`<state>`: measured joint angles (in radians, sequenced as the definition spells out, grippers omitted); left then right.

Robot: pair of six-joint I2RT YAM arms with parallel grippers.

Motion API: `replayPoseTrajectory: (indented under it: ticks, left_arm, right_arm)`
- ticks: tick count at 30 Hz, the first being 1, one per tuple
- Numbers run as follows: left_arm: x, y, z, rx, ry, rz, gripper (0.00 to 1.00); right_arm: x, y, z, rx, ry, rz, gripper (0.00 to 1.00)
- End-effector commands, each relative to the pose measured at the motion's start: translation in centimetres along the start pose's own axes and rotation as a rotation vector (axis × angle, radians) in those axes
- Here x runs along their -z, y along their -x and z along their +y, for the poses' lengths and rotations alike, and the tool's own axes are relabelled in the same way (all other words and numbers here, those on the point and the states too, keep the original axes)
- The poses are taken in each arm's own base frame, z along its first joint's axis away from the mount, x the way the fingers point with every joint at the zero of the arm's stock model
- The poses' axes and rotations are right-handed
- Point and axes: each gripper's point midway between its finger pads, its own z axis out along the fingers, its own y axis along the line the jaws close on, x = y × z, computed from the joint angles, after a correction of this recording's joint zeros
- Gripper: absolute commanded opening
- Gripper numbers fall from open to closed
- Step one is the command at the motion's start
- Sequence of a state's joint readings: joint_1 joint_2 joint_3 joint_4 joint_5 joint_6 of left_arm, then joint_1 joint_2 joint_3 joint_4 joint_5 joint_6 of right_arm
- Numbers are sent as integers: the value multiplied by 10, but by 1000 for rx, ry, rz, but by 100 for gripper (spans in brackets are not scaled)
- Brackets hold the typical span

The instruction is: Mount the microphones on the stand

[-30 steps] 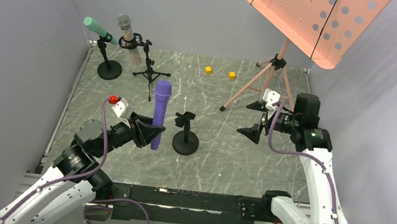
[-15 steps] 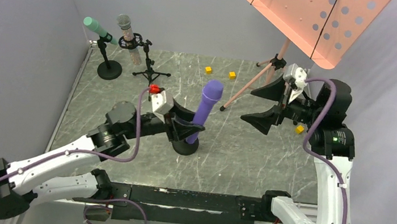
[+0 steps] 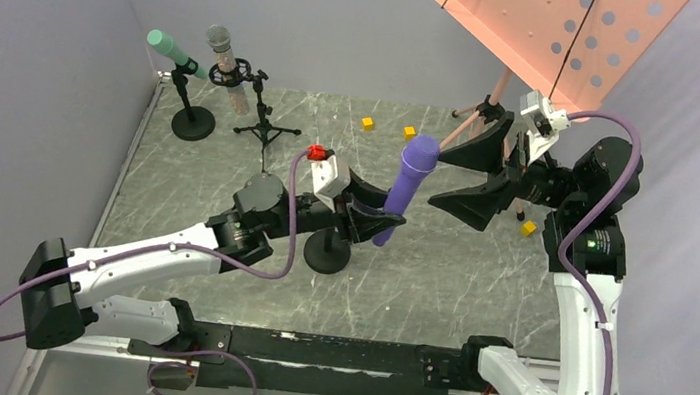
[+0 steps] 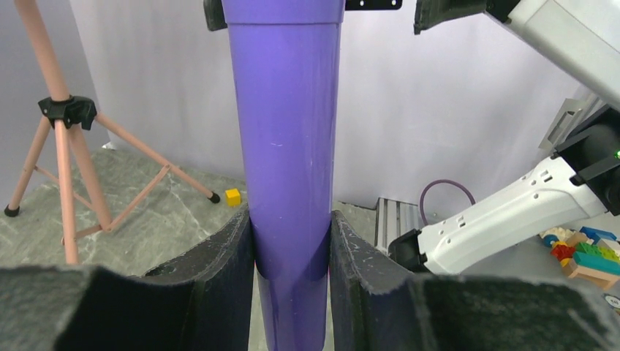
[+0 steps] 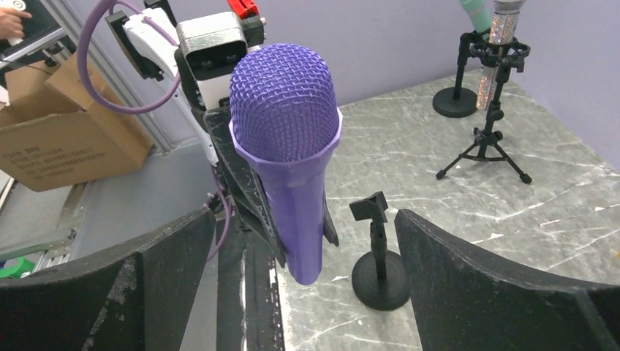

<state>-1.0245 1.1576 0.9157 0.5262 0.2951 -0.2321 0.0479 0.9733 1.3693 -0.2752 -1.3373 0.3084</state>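
My left gripper (image 3: 376, 219) is shut on the purple microphone (image 3: 406, 190), holding it upright and tilted above the table, right of the empty black round-base stand (image 3: 328, 245). In the left wrist view the purple body (image 4: 286, 146) sits clamped between both pads. My right gripper (image 3: 480, 173) is open, just right of the microphone head, which shows between its fingers in the right wrist view (image 5: 286, 131). The empty stand also shows there (image 5: 379, 259). The teal-green microphone (image 3: 174, 51) sits on a round-base stand and the glittery microphone (image 3: 224, 61) on a small tripod at the back left.
A pink music stand (image 3: 547, 35) on a tripod (image 3: 464, 141) stands at the back right, close behind my right gripper. Small yellow cubes (image 3: 368, 123) lie at the back of the marble table, one (image 3: 528, 227) by the right arm. Grey walls enclose the sides.
My left arm has carried the purple microphone up and to the right, past the empty stand. My right gripper has risen and moved back, now facing the microphone head.
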Motion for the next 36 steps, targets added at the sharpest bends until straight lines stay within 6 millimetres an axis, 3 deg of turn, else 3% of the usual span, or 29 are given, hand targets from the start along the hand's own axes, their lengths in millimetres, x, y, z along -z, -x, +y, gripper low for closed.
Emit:
replayPoseTrajectory:
  ticks: [1,9,17,20,24,26,27,33,36]
  left_arm:
    - [-16,46,-10,-3,-26,-141,0]
    - [-40,33,-9,42,-36,-95,0]
    - [-55,25,-12,74,-52,-77,0]
    - [-58,23,-12,82,-48,-75,0]
    - [-56,22,-9,88,-26,-80,0]
    - [-54,23,-8,89,-17,-83,0]
    - [-52,22,-7,87,-13,-82,3]
    - [-27,22,4,70,78,-114,59]
    - [-10,28,6,27,98,-156,71]
  right_arm:
    - [-2,4,10,17,49,-2,100]
    - [-10,-7,4,-14,64,7,97]
    - [-15,-6,4,-6,75,11,81]
    - [-16,-6,4,-16,86,7,67]
    - [-16,-6,4,-16,93,4,32]
    - [-16,-8,3,-16,93,6,22]
    - [-16,-10,2,-17,91,7,20]
    - [-16,-10,5,16,124,18,10]
    - [-16,-9,4,32,139,23,8]
